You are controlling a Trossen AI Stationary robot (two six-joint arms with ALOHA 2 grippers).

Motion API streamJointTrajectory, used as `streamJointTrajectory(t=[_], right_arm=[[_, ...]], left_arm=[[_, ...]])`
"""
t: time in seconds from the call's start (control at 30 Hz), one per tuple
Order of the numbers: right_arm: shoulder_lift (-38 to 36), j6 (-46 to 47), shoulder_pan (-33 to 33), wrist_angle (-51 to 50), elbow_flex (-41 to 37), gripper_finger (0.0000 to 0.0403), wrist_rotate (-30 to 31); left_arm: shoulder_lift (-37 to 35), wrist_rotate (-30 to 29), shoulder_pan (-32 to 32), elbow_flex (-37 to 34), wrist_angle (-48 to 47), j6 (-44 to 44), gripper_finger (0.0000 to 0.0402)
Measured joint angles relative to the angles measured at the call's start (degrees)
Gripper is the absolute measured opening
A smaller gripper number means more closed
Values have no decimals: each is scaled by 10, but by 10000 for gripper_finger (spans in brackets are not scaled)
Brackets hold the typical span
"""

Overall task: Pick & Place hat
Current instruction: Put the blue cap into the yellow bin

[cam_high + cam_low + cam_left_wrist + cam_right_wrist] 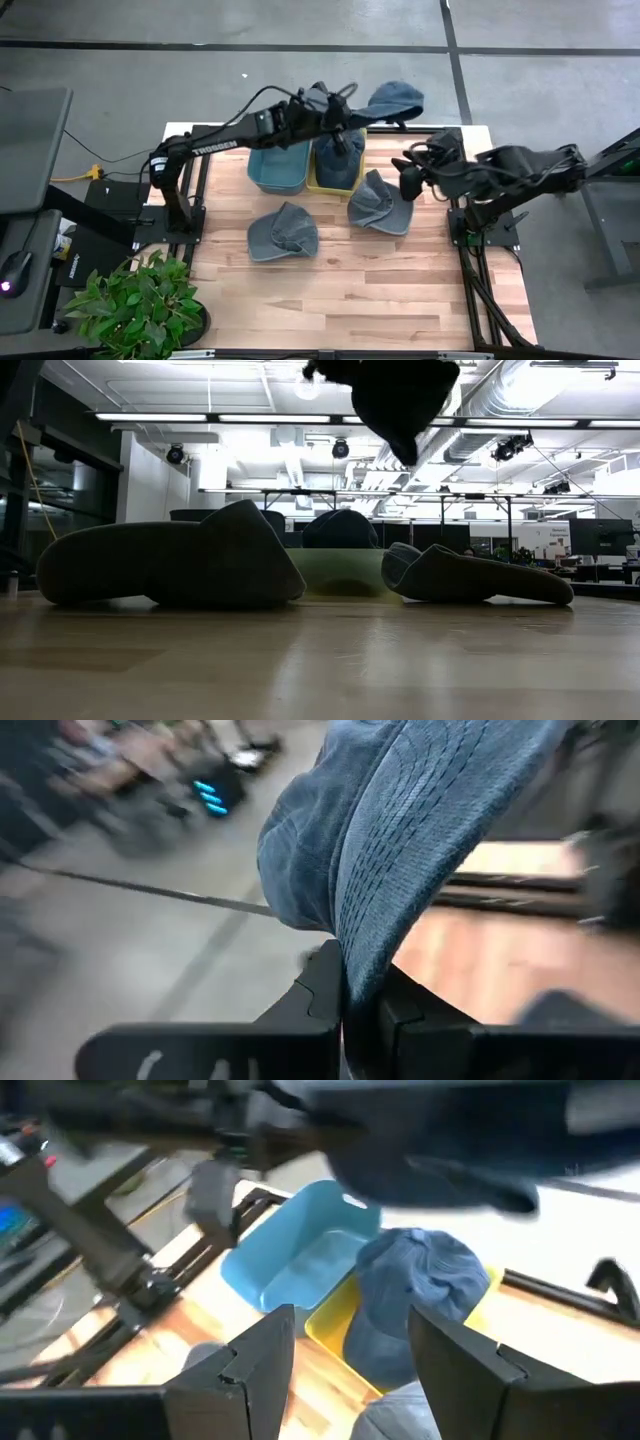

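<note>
My left gripper (pixel 348 104) is raised above the far edge of the table, over the yellow bin (pixel 338 168), and is shut on a blue denim cap (pixel 396 99). In the left wrist view this cap (pixel 400 830) rises from between the fingers. A second denim cap (pixel 420 1285) sits inside the yellow bin. Two more caps lie flat on the wood, one left of centre (pixel 282 233) and one toward the right (pixel 380 204). My right gripper (pixel 350 1365) is open, hovering by the right-hand cap near the table's right edge (pixel 408 180). My left gripper pinches the cap's stitched brim (pixel 358 982) between its two fingers, with the brim's edge running back between them. The cap is lifted clear of the table and bins. Its crown (pixel 400 96) stands out beyond the fingertips toward the table's far right.
A light blue bin (pixel 280 166) stands next to the yellow one at the table's far side. In the low view the two table caps (pixel 170 565) (pixel 470 575) flank the yellow bin (pixel 335 572). A potted plant (pixel 135 300) sits at the near left corner. The near half of the table (pixel 350 300) is bare wood.
</note>
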Motion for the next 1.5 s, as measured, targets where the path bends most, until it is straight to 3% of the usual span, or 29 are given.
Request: streamJointTrajectory(t=[0.2,0.37,0.6,0.87,1.03,1.3,1.4,1.5], right_arm=[[-31,45,0,80,-84,190,22],[-86,37,0,188,-165,190,26],[-185,22,-12,419,-310,191,46],[-238,17,-76,782,-499,191,-27],[-241,20,-129,919,-568,191,-84],[-256,-100,-221,890,-533,190,-175],[-264,-150,-255,798,-474,190,-200],[-261,-225,-289,643,-388,190,-229]], left_arm=[[0,-223,-51,2,5,144,5],[4,-352,-76,2,3,238,5],[5,-408,-100,2,17,319,5],[5,-418,-118,2,81,406,5],[5,-422,-122,2,80,413,5],[29,-444,-137,1,66,424,5],[39,-453,-145,2,66,437,5],[48,-458,-149,2,65,463,5]])
